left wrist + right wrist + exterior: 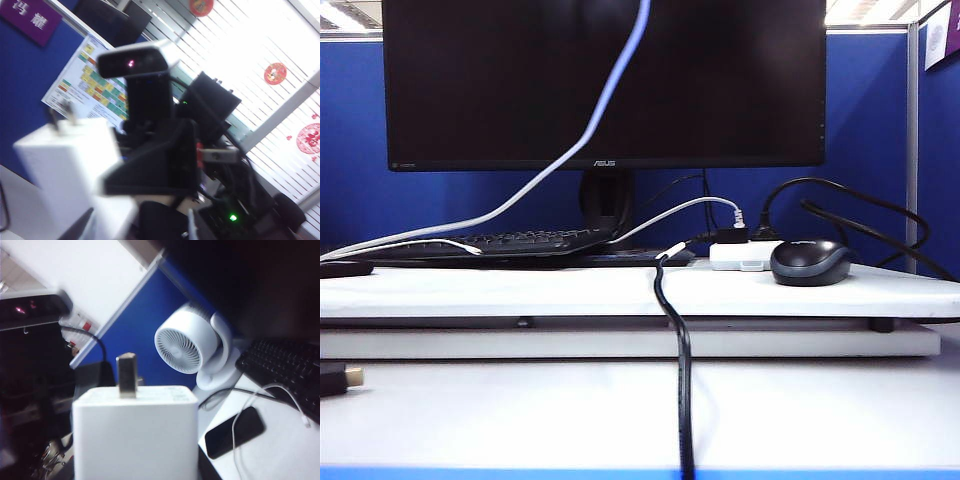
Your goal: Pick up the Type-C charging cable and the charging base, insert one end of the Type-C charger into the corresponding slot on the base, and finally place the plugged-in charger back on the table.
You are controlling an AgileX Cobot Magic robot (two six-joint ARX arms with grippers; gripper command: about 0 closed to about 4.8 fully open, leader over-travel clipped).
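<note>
The charging base [135, 435], a white block with metal prongs up, fills the right wrist view close to the camera and hides my right gripper's fingers. From the left wrist view the same charging base [65, 165] hangs in the air, with the right gripper [125, 175] shut on it beside it. My left gripper [137, 225] is open, its blurred fingers [80, 227] wide apart just short of the base. The thin white Type-C charging cable [240, 425] lies on the table [280, 455] across a phone, its tip by the keyboard. Its other end is hidden. Neither gripper shows in the exterior view.
A monitor [605, 80], keyboard [530, 240], black mouse [810, 262] and a small white box with black plugs [740, 255] stand on the desk board. A thick black cable [682, 380] hangs over the front edge. A white fan [187, 345] and a black phone [232, 432] sit left of the keyboard.
</note>
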